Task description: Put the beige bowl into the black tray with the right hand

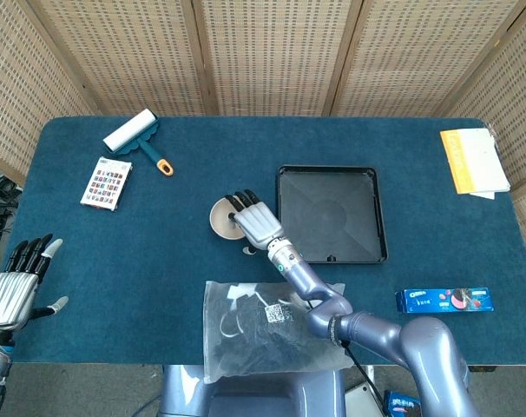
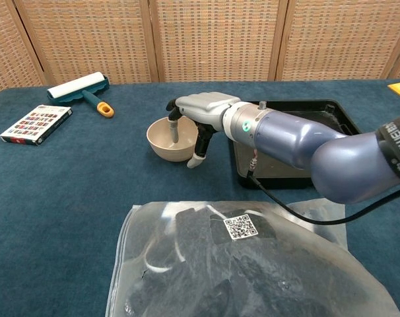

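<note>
Blue bench (image 1: 402, 156) — I see my right hand (image 1: 256, 222) palm-down, fingers straddling the rim of the upright beige bowl (image 2: 166, 140) beside the black tray (image 1: 332, 251).

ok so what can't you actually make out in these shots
- Beige bowl, head view: the right hand covers its right half, so the contact at the rim is hidden.
- Chest view: fingers dip into the bowl; whether they grip the wall cannot be told.
- Left hand, head view: partly cut off by the left edge.
- Small box: print too small to read.
</note>
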### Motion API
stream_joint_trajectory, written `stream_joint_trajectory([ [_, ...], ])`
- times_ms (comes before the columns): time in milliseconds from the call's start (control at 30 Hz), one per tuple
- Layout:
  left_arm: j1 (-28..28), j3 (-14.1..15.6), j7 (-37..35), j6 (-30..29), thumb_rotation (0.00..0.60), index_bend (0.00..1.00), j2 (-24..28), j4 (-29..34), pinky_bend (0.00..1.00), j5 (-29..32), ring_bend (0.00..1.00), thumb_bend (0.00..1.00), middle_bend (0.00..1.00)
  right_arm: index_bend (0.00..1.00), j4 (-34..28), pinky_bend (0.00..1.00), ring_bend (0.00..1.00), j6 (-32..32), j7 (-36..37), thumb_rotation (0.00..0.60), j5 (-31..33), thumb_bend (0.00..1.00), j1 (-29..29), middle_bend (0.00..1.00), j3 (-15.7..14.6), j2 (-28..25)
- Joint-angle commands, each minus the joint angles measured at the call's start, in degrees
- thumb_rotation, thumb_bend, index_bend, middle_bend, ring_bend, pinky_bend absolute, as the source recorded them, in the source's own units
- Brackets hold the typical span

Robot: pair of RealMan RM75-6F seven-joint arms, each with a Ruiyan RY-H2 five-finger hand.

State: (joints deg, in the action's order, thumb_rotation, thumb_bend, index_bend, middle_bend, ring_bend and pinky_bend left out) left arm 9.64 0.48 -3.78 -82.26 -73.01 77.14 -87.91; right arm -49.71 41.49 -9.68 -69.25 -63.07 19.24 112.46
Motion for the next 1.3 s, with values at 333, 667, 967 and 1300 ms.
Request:
stream_joint_trajectory([
  [333, 0.07, -0.02, -0.26, 0.47, 0.600, 0.00, 0.05, 0.00, 0.00, -0.24, 0.00, 0.18, 0.00, 0.53, 6.51, 0.09, 0.00, -1.15, 4.89, 0.600, -1.50, 0.37, -1.85, 0.17, -0.81, 3.12],
  [667, 0.18, -0.03, -0.44, 0.85, 0.600, 0.00, -0.04, -0.05, 0.00, -0.46, 0.00, 0.18, 0.00, 0.61, 7.72, 0.10, 0.00, -0.46, 6.12, 0.600, -2.20, 0.44, -1.74, 0.21, -1.42, 3.55],
  [967, 0.15, -0.01, -0.22, 0.91, 0.600, 0.00, -0.07, 0.00, 0.00, -0.64, 0.00, 0.18, 0.00, 0.63, 6.93, 0.11, 0.00, -0.32, 5.35, 0.600, -1.61, 0.48, -0.86, 0.22, -1.76, 3.05],
  [1300, 0.16, -0.09, -0.01, 1.01, 0.600, 0.00, -0.06, 0.10, 0.00, -0.67, 0.00, 0.18, 0.00, 0.63, 6.24, 0.11, 0.00, -0.15, 4.12, 0.600, -0.89, 0.53, -0.41, 0.22, -1.74, 2.83],
])
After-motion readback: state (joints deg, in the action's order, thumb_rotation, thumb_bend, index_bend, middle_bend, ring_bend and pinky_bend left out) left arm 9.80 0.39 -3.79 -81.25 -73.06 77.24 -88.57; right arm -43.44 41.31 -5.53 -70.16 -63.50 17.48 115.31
